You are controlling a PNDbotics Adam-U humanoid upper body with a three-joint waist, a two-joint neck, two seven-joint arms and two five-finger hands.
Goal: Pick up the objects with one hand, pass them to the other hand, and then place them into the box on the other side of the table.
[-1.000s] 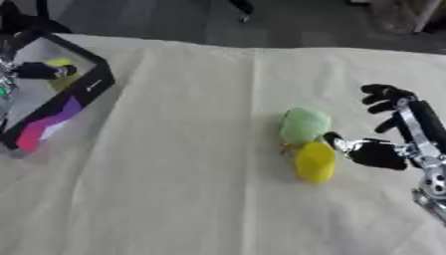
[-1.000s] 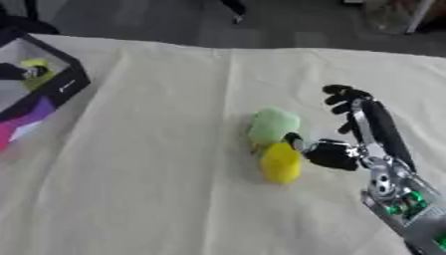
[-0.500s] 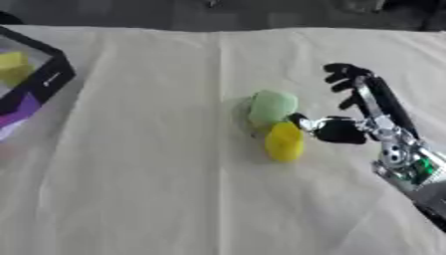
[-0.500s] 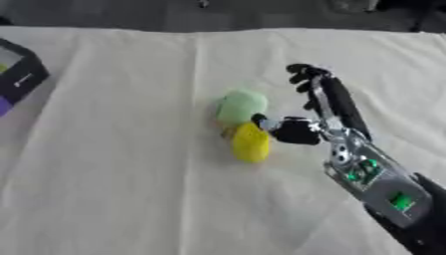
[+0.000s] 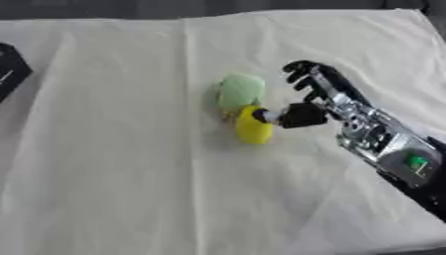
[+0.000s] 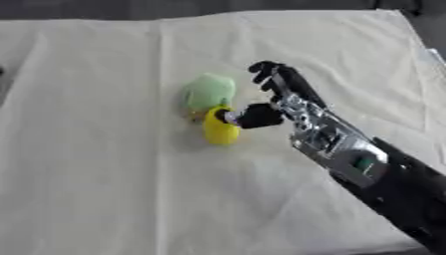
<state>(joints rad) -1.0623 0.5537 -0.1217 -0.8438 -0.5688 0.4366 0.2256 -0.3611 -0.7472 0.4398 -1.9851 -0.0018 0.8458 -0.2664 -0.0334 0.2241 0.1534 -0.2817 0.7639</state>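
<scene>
Task under way: right hand [image 5: 324,99] sits beside the yellow object [image 5: 254,127] and pale green object [image 5: 240,89] mid-surface [image 5: 131,174], thumb above the yellow one, fingers slightly curled, holding nothing; pickup, handover and drop into the box [image 5: 10,69] at far left remain.

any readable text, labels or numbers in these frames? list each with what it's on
None readable.
Black box: a faint pale mark at the frame's left edge, too blurred to read.
Right hand: a green patch on the forearm housing, no legible characters.
Yellow object, green object, cream tablecloth: no print visible.
</scene>
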